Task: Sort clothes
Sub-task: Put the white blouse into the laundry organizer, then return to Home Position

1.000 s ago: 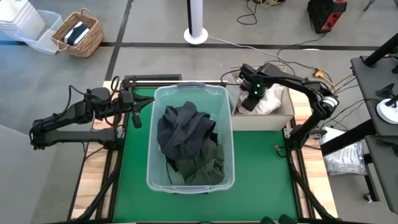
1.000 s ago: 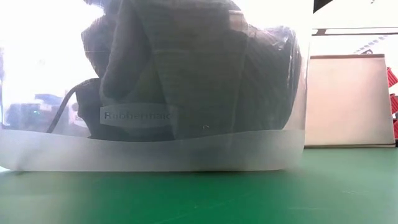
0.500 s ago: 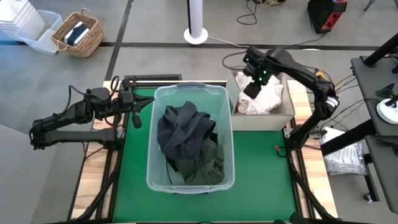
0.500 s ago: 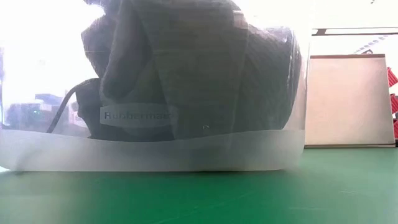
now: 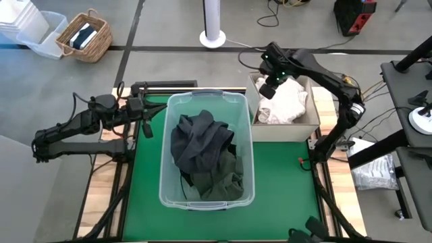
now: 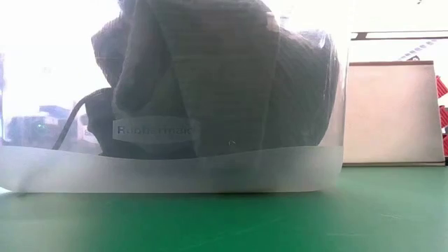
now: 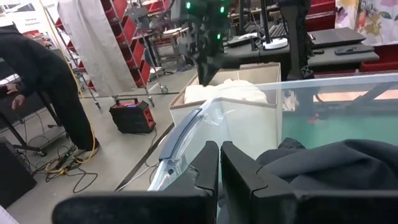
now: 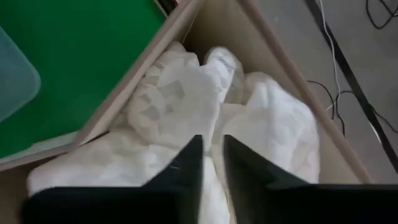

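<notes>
High view: the right gripper (image 5: 268, 86) hangs above the cardboard box (image 5: 312, 123) of crumpled white clothes (image 5: 287, 102), fingers nearly together, holding nothing.

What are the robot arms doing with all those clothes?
They are sorting clothes by colour. The right end effector hangs above the cardboard box, with the white clothes lying in it and nothing between its fingers. The dark clothes are piled in the clear tub. The left end effector waits, shut, beside the tub.
</notes>
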